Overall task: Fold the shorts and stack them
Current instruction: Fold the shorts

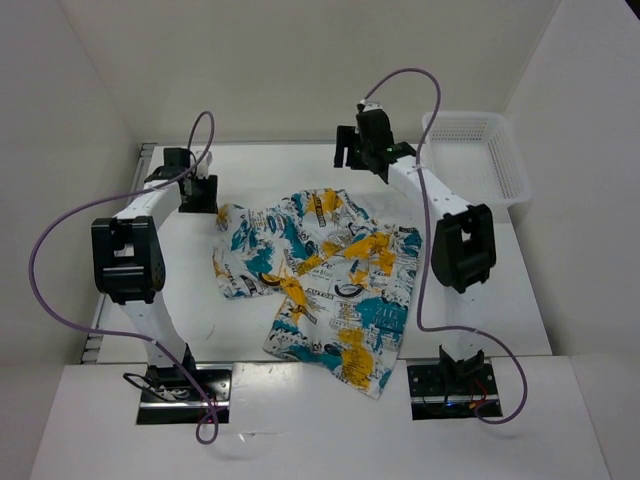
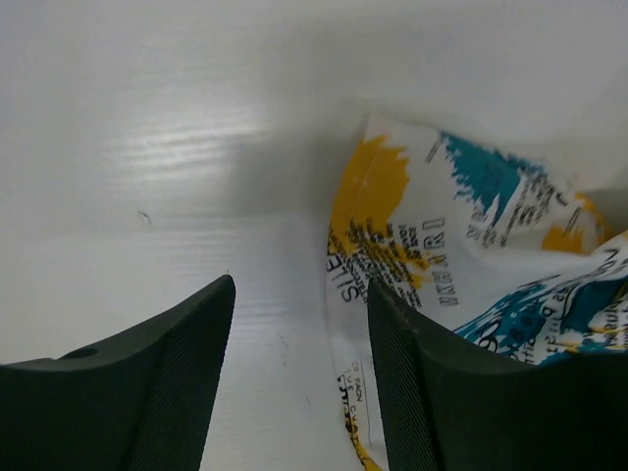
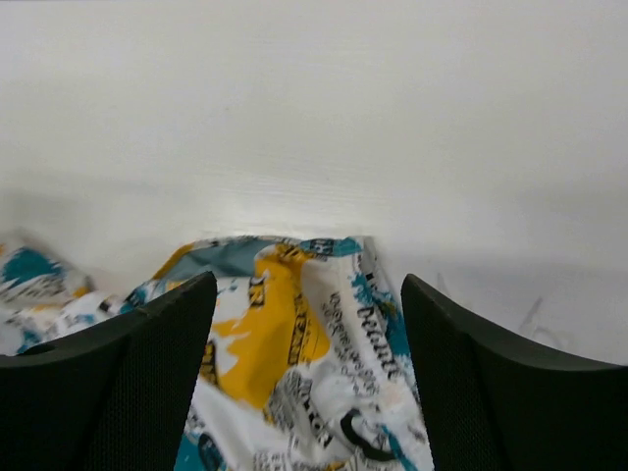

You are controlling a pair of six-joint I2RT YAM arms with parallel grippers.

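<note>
The printed shorts (image 1: 325, 280) lie spread and crumpled on the white table, one end hanging over the near edge. My left gripper (image 1: 197, 192) is open at the shorts' far left corner; in the left wrist view the fabric edge (image 2: 392, 255) lies by the right finger, with bare table between the jaws (image 2: 299, 294). My right gripper (image 1: 360, 145) is open just beyond the shorts' far edge; in the right wrist view the cloth (image 3: 304, 324) lies below and between its open jaws.
A white plastic mesh basket (image 1: 480, 155) stands at the far right of the table. White walls enclose the table on the left, back and right. Purple cables loop from both arms.
</note>
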